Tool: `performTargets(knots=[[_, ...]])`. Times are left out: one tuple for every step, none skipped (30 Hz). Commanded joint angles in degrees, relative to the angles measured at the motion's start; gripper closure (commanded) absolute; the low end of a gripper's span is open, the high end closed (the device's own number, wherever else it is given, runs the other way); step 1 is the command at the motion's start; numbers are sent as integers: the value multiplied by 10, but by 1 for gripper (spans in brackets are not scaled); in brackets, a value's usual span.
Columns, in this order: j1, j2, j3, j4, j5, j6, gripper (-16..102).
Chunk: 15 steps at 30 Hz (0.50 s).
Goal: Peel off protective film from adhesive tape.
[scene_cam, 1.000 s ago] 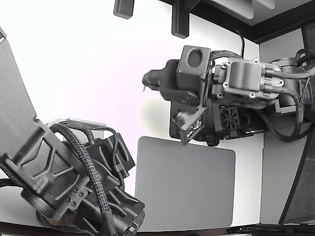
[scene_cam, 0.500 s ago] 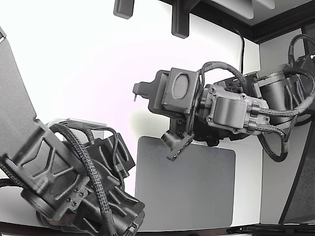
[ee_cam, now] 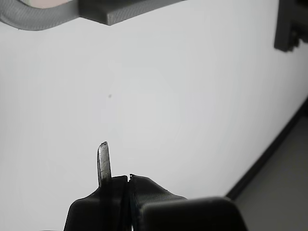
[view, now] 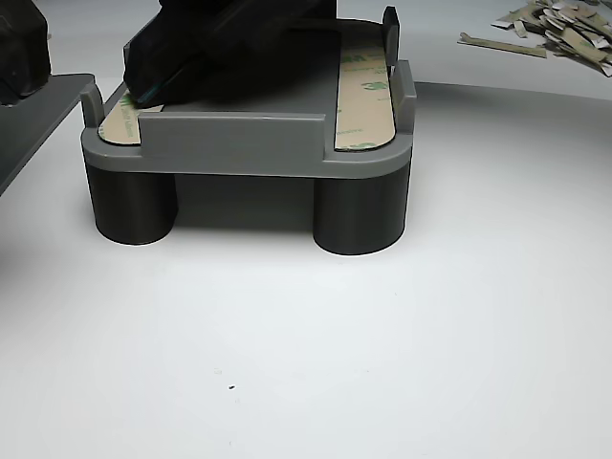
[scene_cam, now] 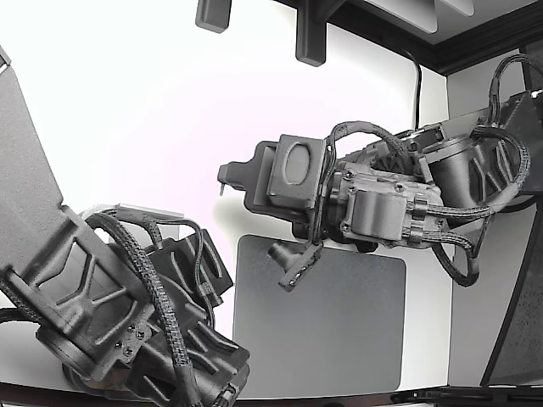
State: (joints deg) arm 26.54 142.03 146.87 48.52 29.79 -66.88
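Note:
My gripper (scene_cam: 222, 180) hangs in the air over the white table, left of the arm's wrist in the exterior view. In the wrist view its jaws (ee_cam: 129, 179) are pressed together, and a thin grey sliver (ee_cam: 103, 161) stands up beside the seam; I cannot tell whether it is film or part of a finger. The other view shows a grey fixture (view: 249, 143) carrying two strips of adhesive tape. One strip (view: 364, 91) lies bare with green print on its film. The other strip (view: 120, 120) is mostly hidden under a dark body (view: 220, 38).
A second black arm (scene_cam: 110, 288) fills the exterior view's lower left. A grey pad (scene_cam: 318, 326) lies on the table below my arm. A heap of peeled film scraps (view: 559, 24) lies at the far right of the other view.
My arm has swung toward the exterior view's left and slightly down, and its wrist has rolled. The jaws stay together. The second arm has not moved.

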Motion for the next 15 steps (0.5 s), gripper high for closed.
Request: performTargets(knots=[[-2, -11, -27, 3, 2, 8, 97], [3, -23, -35, 7, 4, 15, 97], [7, -34, -42, 10, 4, 19, 97], [9, -46, -49, 11, 2, 23, 97], [11, -59, -58, 12, 2, 27, 97], [12, -72, -66, 17, 1, 32, 97], [14, -84, -75, 19, 1, 35, 97], [17, -94, -82, 23, 3, 41, 97], [20, -103, -88, 26, 5, 47, 97], [21, -110, -93, 30, 6, 50, 97], [21, -115, -98, 33, 4, 55, 97], [21, -120, -99, 33, 4, 58, 97], [22, -123, -99, 33, 4, 60, 97], [25, -126, -98, 32, 6, 62, 97], [29, -128, -96, 27, 11, 66, 97]])
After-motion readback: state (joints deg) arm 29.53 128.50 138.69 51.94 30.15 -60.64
